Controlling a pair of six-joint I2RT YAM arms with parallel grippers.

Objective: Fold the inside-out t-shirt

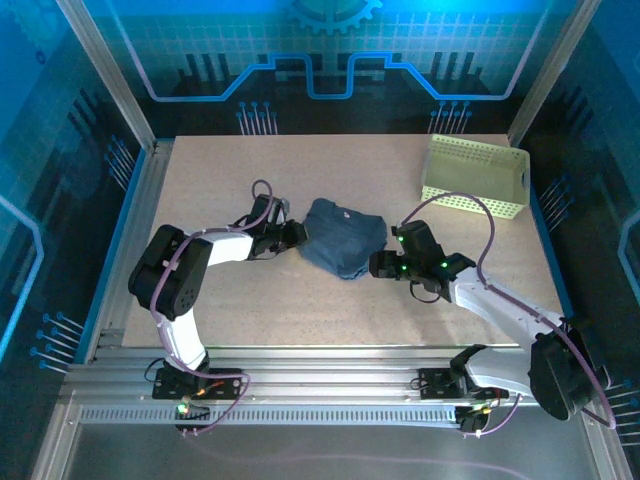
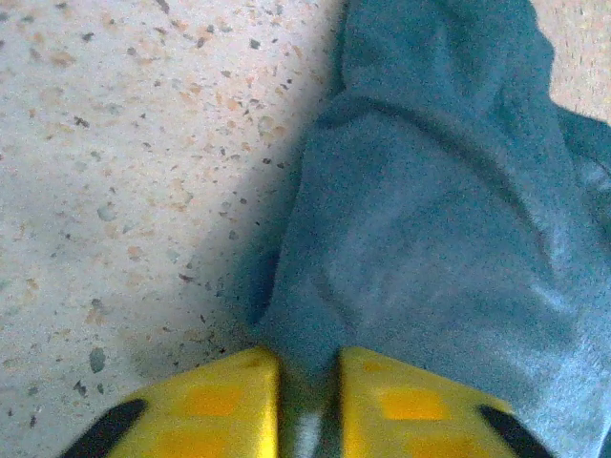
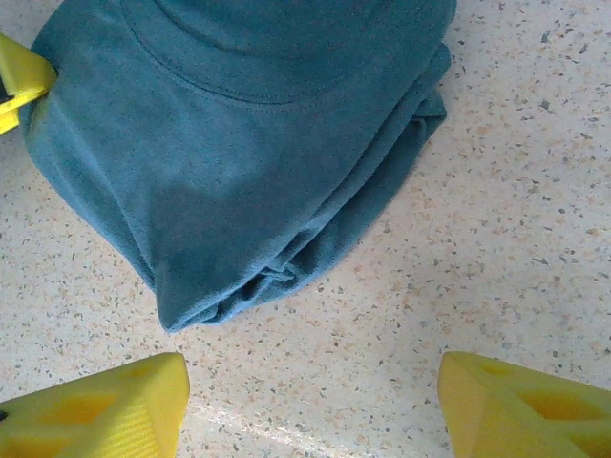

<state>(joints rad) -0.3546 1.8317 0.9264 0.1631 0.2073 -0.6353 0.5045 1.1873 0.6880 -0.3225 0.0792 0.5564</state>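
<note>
Worktop scene, seen from above and from both wrists. The t-shirt [image 1: 343,238], dark slate-blue and wrinkled, lies gathered into a compact, roughly folded bundle near the middle of the worktop [image 1: 300,310], well apart from every edge. The right wrist view shows a curved neckline seam across its upper surface and several stacked layers of fabric along one side.

The left hand [image 1: 296,232] rests low at the side of the bundle that faces the left edge of the worktop. In the left wrist view its yellow jaws stand almost together, and a fold of the t-shirt's edge runs down into the narrow gap between them, so the fabric appears pinched.

The right hand [image 1: 378,264] sits just beside the opposite side of the bundle, toward the near right. Its jaws stand wide apart over bare speckled worktop, with nothing between them and no contact with the fabric.

A pale yellow-green perforated basket [image 1: 475,178] stands in the far right corner of the worktop, well apart from the t-shirt.
</note>
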